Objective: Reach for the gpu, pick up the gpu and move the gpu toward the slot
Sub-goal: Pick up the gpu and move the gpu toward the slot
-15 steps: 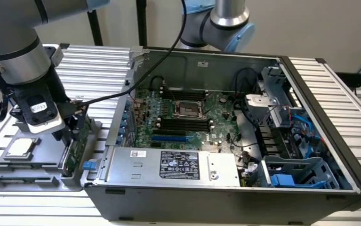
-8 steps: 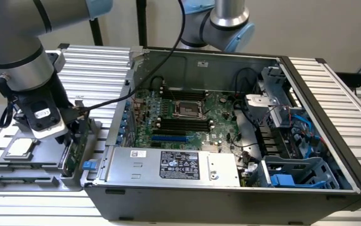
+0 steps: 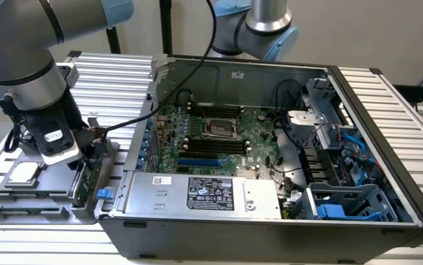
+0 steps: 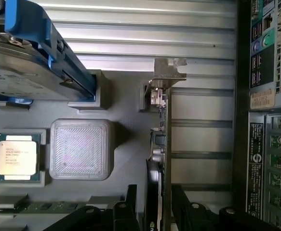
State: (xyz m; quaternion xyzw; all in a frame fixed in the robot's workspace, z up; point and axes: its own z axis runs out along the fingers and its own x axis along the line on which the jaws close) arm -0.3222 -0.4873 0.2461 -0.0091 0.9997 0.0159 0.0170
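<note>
The gpu (image 4: pixel 162 139) stands on edge in the grey fixture tray (image 4: pixel 126 144), seen edge-on as a thin dark card with its silver bracket (image 4: pixel 168 73) at the far end. In the exterior view its green edge (image 3: pixel 85 179) pokes out of the tray at the exterior view's left, outside the computer case. My gripper (image 4: pixel 154 193) is lowered over the card, and its black fingers (image 4: pixel 130 204) stand one on each side of it. A small gap shows on one side, so the gripper is open. The blue slot (image 3: pixel 198 163) lies on the motherboard inside the case.
In the tray there are also a silver hard drive with blue rails (image 4: pixel 29 72), a square silver chip (image 4: pixel 17 156), a grey ribbed block (image 4: pixel 81 149) and memory sticks (image 4: pixel 34 207). The open case wall (image 3: pixel 146 138) rises right beside the tray. A power supply (image 3: pixel 204 193) sits along the case front.
</note>
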